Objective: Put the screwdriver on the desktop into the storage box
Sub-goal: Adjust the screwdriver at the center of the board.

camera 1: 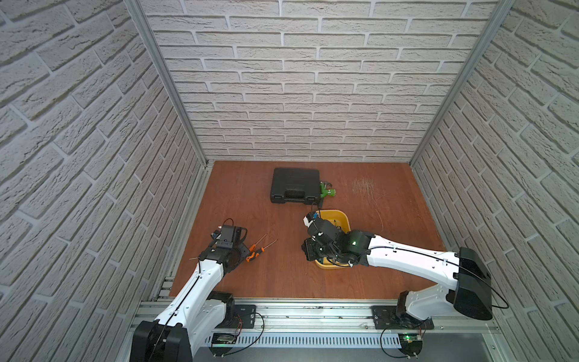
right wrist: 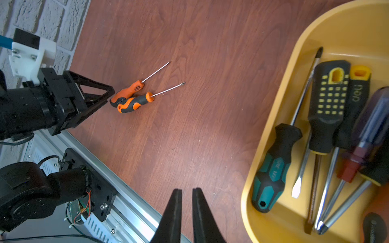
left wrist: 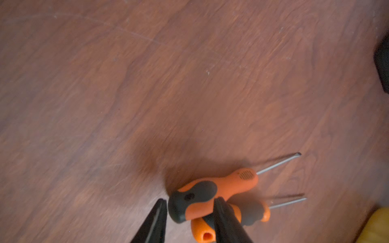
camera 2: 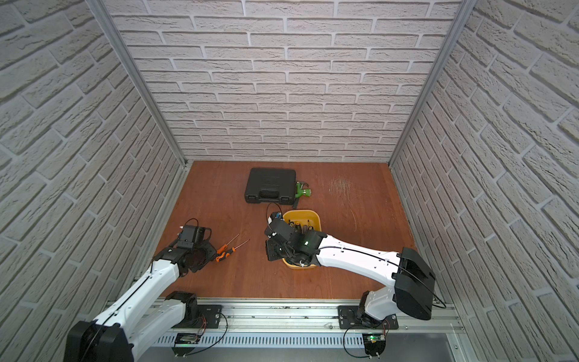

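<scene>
Two orange screwdrivers [camera 1: 251, 257] with smooth orange-and-black handles and thin shiny metal rods lie touching on the reddish-brown, wood-grain worktop [camera 1: 414, 234]. They are at its lower left in both top views. The left arm [camera 1: 203, 282] reaches down to them. The left jaws are pointy and black, and they stand apart around the round black end of the ribbed screwdriver [left wrist: 212, 192]. One jaw looks to touch it and the other is just beside it. The yellow plastic storage box [right wrist: 347, 27] has round corners and low walls. It sits near the middle of the worktop, under the right arm [camera 1: 407, 260]. Inside it lie more screwdrivers, one with a teal handle [right wrist: 271, 168] and one with a black handle with yellow dots [right wrist: 330, 101]. The right jaws are almost together and hold nothing, just beside the box. A bumpy black tool case [camera 1: 294, 185] lies farther up.
</scene>
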You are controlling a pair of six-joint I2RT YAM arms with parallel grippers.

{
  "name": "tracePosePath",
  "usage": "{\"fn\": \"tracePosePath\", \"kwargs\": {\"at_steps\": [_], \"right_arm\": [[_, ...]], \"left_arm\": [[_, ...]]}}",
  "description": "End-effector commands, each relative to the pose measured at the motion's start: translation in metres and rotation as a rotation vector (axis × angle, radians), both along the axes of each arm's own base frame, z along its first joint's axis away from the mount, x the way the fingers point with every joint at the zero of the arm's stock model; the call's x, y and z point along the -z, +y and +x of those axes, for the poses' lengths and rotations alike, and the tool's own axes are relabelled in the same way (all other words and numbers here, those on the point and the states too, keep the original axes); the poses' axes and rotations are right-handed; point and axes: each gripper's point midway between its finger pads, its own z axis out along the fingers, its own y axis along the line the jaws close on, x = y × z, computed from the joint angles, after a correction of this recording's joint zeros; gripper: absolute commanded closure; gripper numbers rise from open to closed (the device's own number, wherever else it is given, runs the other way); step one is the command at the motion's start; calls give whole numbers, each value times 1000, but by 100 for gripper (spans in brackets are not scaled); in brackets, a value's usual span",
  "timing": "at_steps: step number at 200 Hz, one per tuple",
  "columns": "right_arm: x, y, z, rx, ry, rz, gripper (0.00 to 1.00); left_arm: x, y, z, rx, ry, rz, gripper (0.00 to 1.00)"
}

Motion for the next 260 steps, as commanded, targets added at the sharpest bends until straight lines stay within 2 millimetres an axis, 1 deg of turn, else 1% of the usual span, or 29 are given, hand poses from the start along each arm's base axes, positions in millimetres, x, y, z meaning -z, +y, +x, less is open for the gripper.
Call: {"fn": "tracePosePath", "kwargs": {"at_steps": [1, 32, 61, 77, 102, 117, 130, 154, 175, 215, 260], "right_arm": [[-7, 21, -1, -33, -13, 29, 84], [-3, 32, -5, -56, -7, 17, 85], [0, 32, -5, -53, -2, 7, 85], [0, 33, -5, -56, 0, 5, 85], [3, 35, -7, -56, 9, 11, 85], [9, 43, -9, -47, 40, 42, 85], [19, 52, -11, -31, 77, 63, 85], [35, 64, -14, -17, 114, 42, 86], [39, 70, -13, -1, 131, 34, 86], [50, 73, -13, 26, 157, 20, 82], [66, 86, -21, 15, 212, 17, 70]], "left_arm": [[3, 3, 4, -19, -21, -4, 61], [3, 5, 3, -13, -20, 5, 60], [6, 5, 6, -4, -16, 11, 60], [10, 5, 9, 2, -5, 15, 60], [16, 2, 14, 17, 1, 8, 63], [20, 0, 15, 25, 12, 4, 66], [22, -2, 15, 30, 16, -7, 69], [22, -7, 12, 42, 15, -27, 72], [21, -11, 6, 53, 8, -29, 73], [20, -26, -1, 100, 10, -30, 73], [25, -41, -10, 141, 29, -59, 74]]}}
